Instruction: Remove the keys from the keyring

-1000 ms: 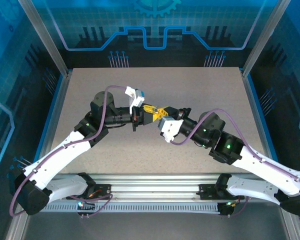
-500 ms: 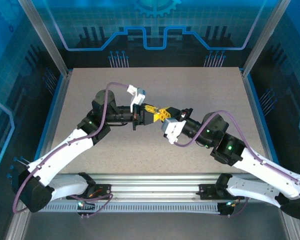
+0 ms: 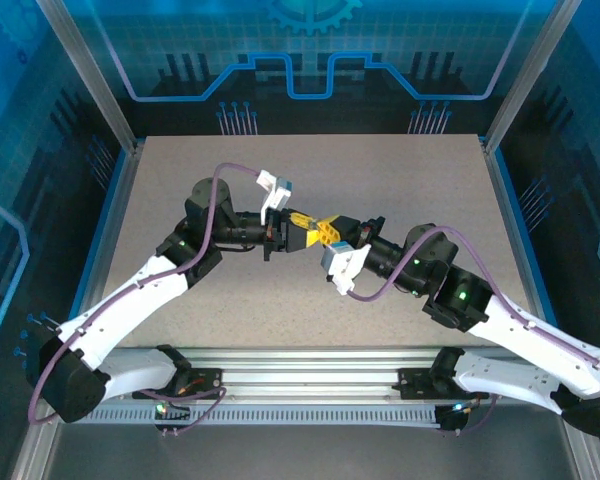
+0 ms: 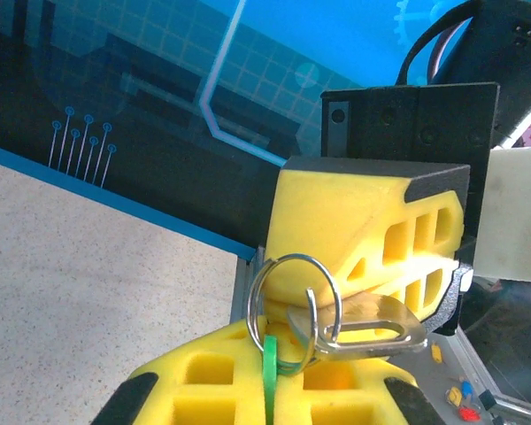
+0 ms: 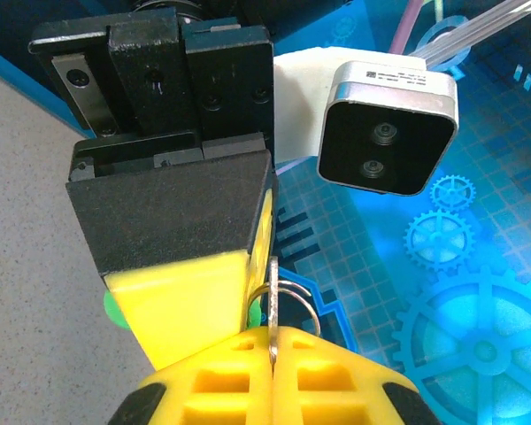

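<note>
While left gripper (image 4: 267,347) clamps the green key (image 4: 269,376), right gripper (image 5: 273,341) pinches the silver key (image 4: 376,320) — keyring (image 4: 294,258) joining both.

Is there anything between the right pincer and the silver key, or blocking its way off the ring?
Nothing visible stands between: the right pincer appears shut on the silver key. The key is still threaded on the keyring, whose coil it must pass; the left pincer grips the green piece.

Open tabletop (image 3: 410,180) inside enclosure walls (image 3: 300,60)
</note>
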`<action>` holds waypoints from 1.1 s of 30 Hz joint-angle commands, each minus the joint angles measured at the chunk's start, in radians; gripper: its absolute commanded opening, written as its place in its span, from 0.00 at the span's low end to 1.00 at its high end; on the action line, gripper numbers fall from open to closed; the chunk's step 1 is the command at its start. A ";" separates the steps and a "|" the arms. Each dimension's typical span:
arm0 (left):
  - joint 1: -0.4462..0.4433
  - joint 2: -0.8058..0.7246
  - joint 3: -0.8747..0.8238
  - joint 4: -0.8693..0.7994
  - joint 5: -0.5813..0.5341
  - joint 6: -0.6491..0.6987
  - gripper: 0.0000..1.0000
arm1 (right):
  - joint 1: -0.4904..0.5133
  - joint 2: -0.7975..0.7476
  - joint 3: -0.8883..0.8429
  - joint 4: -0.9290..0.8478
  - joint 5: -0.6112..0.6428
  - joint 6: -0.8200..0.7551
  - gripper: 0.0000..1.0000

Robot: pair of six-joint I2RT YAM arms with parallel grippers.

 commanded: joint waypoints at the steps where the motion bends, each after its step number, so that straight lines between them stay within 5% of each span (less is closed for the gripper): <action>1: -0.044 -0.008 0.060 0.128 0.129 0.002 0.00 | 0.005 0.080 -0.026 -0.146 -0.080 0.014 0.00; 10: -0.044 -0.006 0.045 0.140 0.117 -0.002 0.00 | 0.000 0.119 0.035 -0.173 -0.101 0.063 0.00; 33: -0.043 -0.042 -0.024 0.164 0.057 0.029 0.33 | -0.059 0.094 0.093 -0.054 -0.133 0.206 0.00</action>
